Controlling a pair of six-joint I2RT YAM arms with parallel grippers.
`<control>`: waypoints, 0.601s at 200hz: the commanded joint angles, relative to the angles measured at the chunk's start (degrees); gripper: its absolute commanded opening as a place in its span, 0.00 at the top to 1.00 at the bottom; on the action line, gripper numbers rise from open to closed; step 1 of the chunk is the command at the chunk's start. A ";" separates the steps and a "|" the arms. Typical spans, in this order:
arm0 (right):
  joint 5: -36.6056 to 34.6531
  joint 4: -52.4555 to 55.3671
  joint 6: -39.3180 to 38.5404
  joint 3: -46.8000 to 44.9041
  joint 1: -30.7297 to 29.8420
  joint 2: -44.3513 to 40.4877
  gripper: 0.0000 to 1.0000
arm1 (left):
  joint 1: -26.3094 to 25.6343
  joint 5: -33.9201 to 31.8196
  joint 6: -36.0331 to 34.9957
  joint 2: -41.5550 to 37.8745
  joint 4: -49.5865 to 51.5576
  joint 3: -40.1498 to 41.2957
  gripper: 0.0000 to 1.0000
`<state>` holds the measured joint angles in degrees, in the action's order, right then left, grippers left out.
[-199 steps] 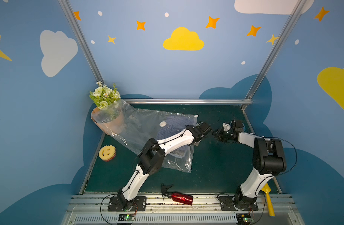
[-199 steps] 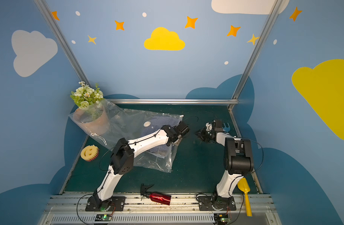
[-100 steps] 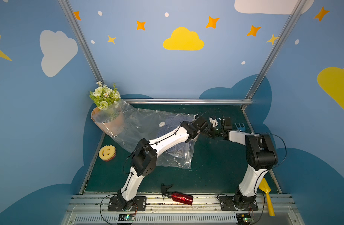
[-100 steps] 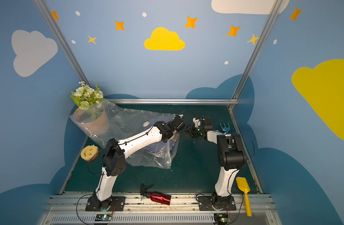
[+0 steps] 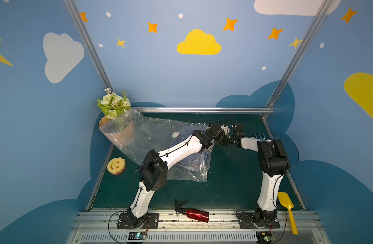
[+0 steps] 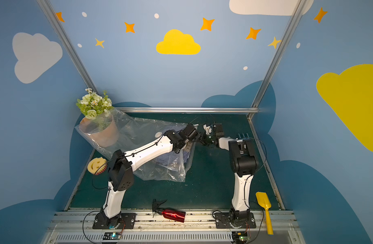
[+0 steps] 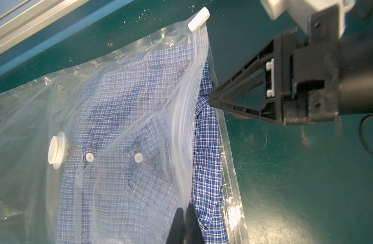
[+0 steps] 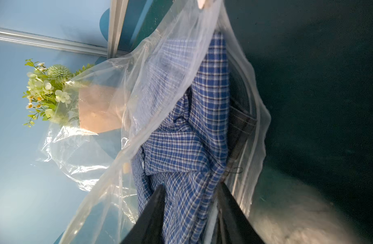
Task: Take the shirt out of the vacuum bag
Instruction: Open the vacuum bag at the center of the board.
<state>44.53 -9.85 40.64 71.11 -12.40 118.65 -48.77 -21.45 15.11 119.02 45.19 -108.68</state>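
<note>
Two right fingers point(image 8: 152, 213) astride shirt point(image 8: 192, 137), bag point(image 7: 118, 63) pinched

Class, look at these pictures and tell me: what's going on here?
The left gripper is shut on the upper lip of the bag, lifting its mouth open. The right gripper reaches into that mouth, jaws open on either side of the checked shirt. Most of the shirt lies inside the bag.

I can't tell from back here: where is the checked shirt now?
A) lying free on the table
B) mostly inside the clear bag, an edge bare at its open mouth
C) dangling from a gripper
B: plastic of the vacuum bag covers most of the blue checked shirt; only one edge lies bare at the mouth.
</note>
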 commanded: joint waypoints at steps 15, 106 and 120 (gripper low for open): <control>-0.46 0.91 -0.78 2.36 -1.01 2.27 0.61 | 0.43 0.40 0.62 -2.13 -0.28 0.63 0.95; -1.82 1.40 -0.04 4.90 -2.26 5.25 0.62 | 1.13 1.32 0.71 -2.48 -0.80 1.48 0.96; -2.05 1.48 0.20 5.23 -2.53 5.75 0.65 | 1.23 1.41 0.71 -2.45 -0.89 1.61 0.96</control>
<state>43.31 -8.73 40.53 74.24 -13.98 122.87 -48.14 -19.97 15.29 118.93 44.64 -107.92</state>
